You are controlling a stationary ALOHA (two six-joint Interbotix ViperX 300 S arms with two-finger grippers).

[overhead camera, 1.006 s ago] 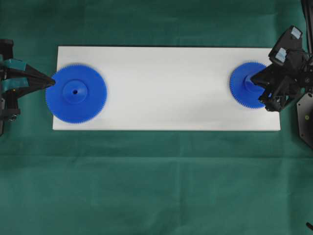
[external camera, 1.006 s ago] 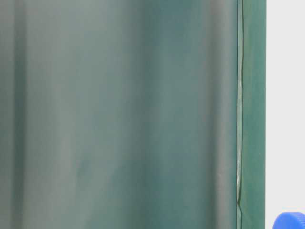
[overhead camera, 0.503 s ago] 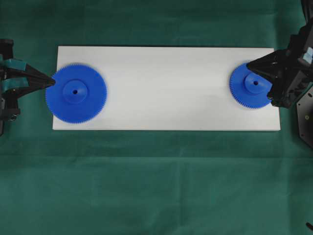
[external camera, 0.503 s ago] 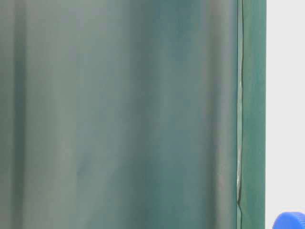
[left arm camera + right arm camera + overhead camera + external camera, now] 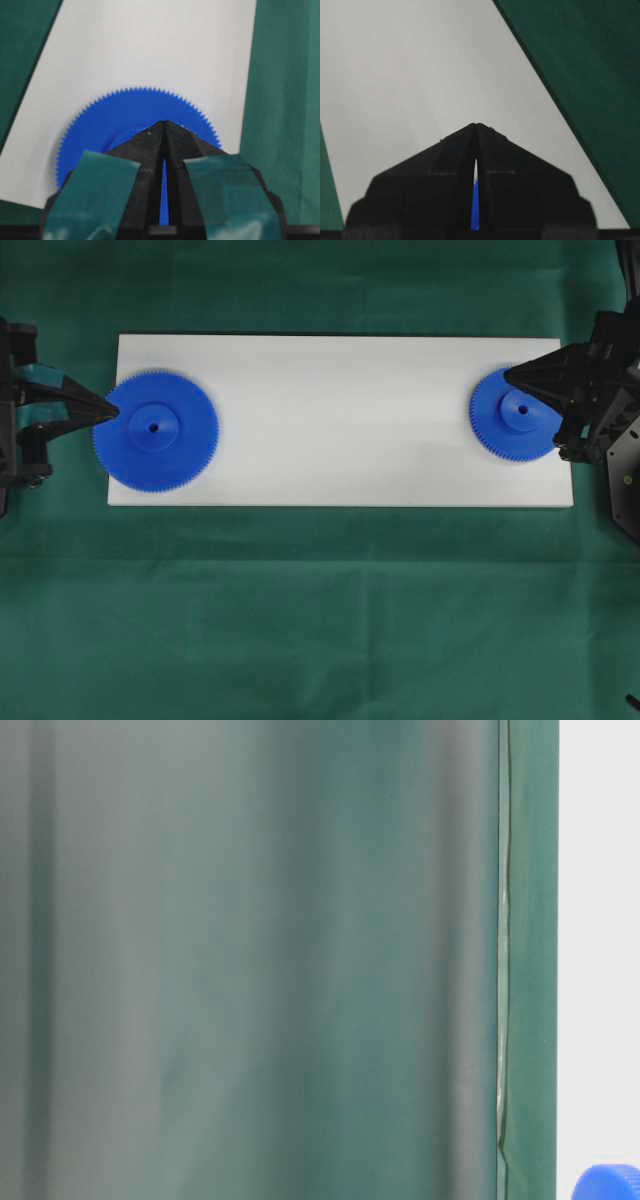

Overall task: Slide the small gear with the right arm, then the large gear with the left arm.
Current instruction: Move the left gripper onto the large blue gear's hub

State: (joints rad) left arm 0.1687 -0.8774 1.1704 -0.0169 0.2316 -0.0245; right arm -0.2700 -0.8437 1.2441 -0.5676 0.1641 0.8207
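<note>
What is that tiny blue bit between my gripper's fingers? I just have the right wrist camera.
Observer: That's the small gear. It lies partly under your right gripper, at the right end of the white board.
Operator: Is there another gear?
Observer: Yes, the large gear lies flat at the board's left end.
Operator: Who's next to that one?
Observer: The left gripper. It is shut, with its tip at that gear's outer rim.
</note>
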